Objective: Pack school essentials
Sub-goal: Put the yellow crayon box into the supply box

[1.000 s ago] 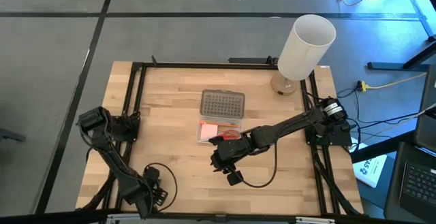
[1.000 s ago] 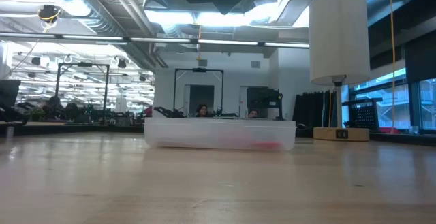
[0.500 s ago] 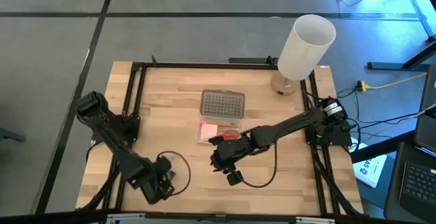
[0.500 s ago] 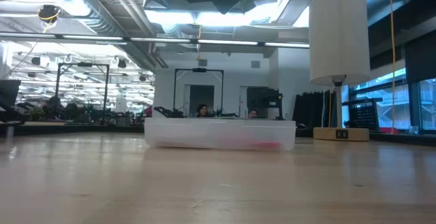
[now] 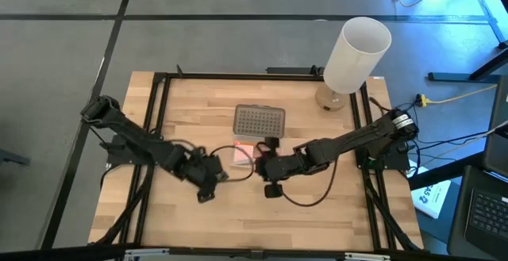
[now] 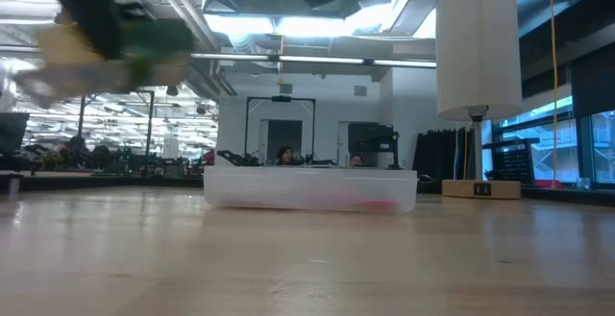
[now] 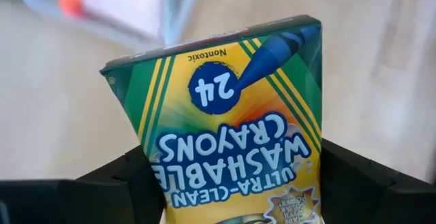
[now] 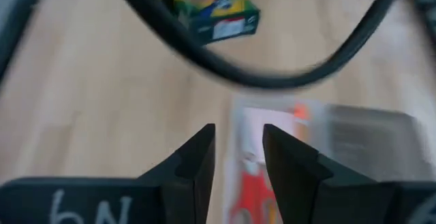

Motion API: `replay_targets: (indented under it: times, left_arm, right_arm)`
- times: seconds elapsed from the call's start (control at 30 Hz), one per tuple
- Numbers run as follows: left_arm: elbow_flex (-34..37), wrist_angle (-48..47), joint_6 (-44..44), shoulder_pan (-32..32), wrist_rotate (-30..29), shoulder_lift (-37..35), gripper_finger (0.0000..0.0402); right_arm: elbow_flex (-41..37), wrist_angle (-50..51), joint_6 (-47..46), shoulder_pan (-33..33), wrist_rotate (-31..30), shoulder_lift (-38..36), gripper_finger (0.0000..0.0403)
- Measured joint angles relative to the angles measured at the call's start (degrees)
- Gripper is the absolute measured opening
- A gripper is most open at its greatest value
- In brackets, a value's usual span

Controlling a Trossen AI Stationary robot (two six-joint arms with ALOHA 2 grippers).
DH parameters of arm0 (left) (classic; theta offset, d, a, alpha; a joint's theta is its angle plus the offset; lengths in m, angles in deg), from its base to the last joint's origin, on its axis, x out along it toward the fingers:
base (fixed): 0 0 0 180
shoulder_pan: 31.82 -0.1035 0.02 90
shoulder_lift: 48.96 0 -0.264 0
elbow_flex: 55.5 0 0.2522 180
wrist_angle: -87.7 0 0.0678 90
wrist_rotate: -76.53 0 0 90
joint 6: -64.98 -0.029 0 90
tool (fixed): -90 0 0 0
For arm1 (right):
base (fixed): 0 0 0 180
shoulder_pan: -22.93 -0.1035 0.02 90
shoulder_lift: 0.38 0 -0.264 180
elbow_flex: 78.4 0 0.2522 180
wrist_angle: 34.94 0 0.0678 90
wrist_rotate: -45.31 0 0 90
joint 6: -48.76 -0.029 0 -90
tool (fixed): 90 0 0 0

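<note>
My left gripper [image 5: 210,174] carries the green-yellow crayon box [image 7: 225,108] in the air, just left of and near the clear case [image 5: 238,155]; the low view shows the box blurred, high up [image 6: 106,52]. The case stands open on the table middle, its grey dimpled lid [image 5: 259,120] on the far side. Red-handled scissors [image 8: 255,190], something pink [image 5: 243,148] and something orange [image 8: 300,112] lie inside. My right gripper [image 5: 260,164] hovers over the case's near right end, its fingers [image 8: 197,159] a narrow gap apart with nothing between them. My left gripper pinches the crayon box between its two fingers, one on each narrow long side [image 7: 167,176], at the end nearest the wrist. The fingers slant steeply down. The box sticks out beyond them, printed face to the wrist camera, lifted clear of the table.
A tall white cylinder [image 5: 357,51] stands on its base at the far right corner. A black cable [image 8: 259,77] loops from the right arm over the table's near middle. Black frame rails [image 5: 159,118] run along the table edges. Bare wood lies left and near.
My left gripper has risen from the table's near left corner and swung toward the case, rolling as it went, with the crayon box carried along. My right gripper has lifted a little and shifted toward the far edge over the case.
</note>
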Motion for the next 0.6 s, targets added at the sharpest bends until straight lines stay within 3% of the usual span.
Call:
replay_targets:
  times: [0.13,0.3,0.6]
  left_arm:
    - [0.0,1.37,-16.67,-6.22,-2.16,0.33,0.0282]
    - [0.0,10.05,-34.43,-13.15,-4.04,0.55,0.0282]
    - [-0.02,19.36,-50.45,-20.09,-0.88,2.38,0.0282]
  right_arm:
    - [0.0,5.35,-5.17,-1.66,-9.75,-2.2,0.0126]
    - [0.02,12.16,-11.67,-2.65,-18.42,-3.07,0.0126]
    - [0.02,17.16,-16.21,-2.66,-19.51,-3.21,0.0126]
